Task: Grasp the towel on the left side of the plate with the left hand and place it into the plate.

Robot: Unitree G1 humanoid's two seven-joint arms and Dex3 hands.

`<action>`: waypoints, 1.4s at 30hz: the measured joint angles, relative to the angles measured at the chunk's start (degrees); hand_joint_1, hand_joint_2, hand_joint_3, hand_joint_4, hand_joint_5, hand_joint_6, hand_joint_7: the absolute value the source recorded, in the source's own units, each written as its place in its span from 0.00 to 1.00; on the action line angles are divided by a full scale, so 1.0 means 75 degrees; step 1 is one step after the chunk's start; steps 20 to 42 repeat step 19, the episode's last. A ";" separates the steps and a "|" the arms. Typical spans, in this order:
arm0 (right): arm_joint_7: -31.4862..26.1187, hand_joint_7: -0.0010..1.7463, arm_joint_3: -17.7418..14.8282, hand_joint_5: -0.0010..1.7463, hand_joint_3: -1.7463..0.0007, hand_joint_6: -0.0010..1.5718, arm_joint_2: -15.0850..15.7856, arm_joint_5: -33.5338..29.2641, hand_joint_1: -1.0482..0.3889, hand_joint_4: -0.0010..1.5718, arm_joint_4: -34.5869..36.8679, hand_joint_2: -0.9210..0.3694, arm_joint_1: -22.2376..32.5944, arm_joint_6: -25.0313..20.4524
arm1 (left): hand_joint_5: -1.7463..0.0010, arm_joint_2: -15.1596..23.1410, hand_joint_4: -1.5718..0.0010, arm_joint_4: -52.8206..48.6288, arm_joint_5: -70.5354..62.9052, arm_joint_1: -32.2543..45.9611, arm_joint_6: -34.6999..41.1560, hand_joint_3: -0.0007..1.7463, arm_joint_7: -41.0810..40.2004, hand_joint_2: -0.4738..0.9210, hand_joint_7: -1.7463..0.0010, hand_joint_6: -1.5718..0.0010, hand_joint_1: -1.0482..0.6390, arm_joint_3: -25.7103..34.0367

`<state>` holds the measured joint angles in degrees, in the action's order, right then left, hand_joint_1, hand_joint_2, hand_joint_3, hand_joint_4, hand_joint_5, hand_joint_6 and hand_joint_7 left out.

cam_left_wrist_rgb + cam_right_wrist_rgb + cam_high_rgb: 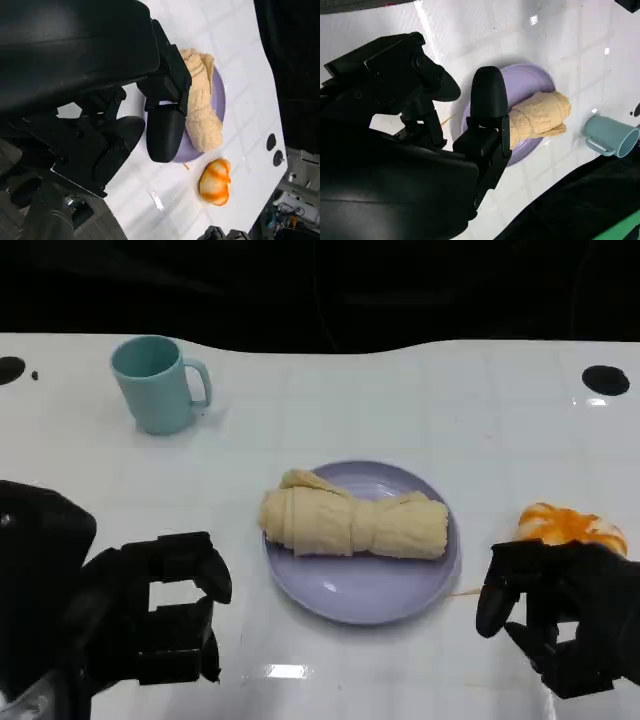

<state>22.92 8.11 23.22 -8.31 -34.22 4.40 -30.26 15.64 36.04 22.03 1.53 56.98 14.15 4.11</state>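
The rolled cream towel (352,524) lies across the lilac plate (370,595), no label or writing readable on either. Left of the plate, on bare white desk (480,420), the left hand (160,615) hovers with fingers (205,570) closed, holding nothing. Right of the plate the right hand (555,615) has its fingers apart, empty too, just in front of an orange-striped object (570,525). A teal mug (157,383) stands well beyond the plate's left, toward the desk's far edge.

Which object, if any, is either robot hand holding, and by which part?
Nothing is held. The left robot hand and right robot hand hover empty over the table, while the rolled beige cloth towel lies untouched on the round lilac plate.
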 measured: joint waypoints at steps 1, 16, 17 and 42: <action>-0.0001 0.82 0.0000 1.00 0.37 0.45 0.0000 -0.0001 0.74 0.48 0.0004 0.29 0.0003 0.0027 | 0.00 0.0005 0.43 -0.0034 -0.0001 0.0000 -0.0009 0.83 0.0000 0.66 0.01 0.54 0.60 -0.0002; -0.0006 0.83 -0.0071 1.00 0.37 0.45 -0.0008 0.0018 0.74 0.47 0.0018 0.28 0.0065 0.0085 | 0.00 0.0122 0.43 -0.0163 -0.0272 -0.0081 -0.0136 0.85 0.0000 0.63 0.03 0.51 0.61 -0.0277; -0.0006 0.83 -0.0074 1.00 0.37 0.45 -0.0008 0.0018 0.74 0.47 0.0018 0.28 0.0066 0.0085 | 0.00 0.0124 0.43 -0.0166 -0.0297 -0.0085 -0.0145 0.85 0.0000 0.63 0.03 0.51 0.61 -0.0308; -0.0006 0.83 -0.0076 1.00 0.37 0.45 -0.0007 0.0018 0.74 0.47 0.0021 0.28 0.0068 0.0089 | 0.00 0.0125 0.43 -0.0172 -0.0315 -0.0086 -0.0188 0.85 0.0000 0.63 0.04 0.51 0.61 -0.0343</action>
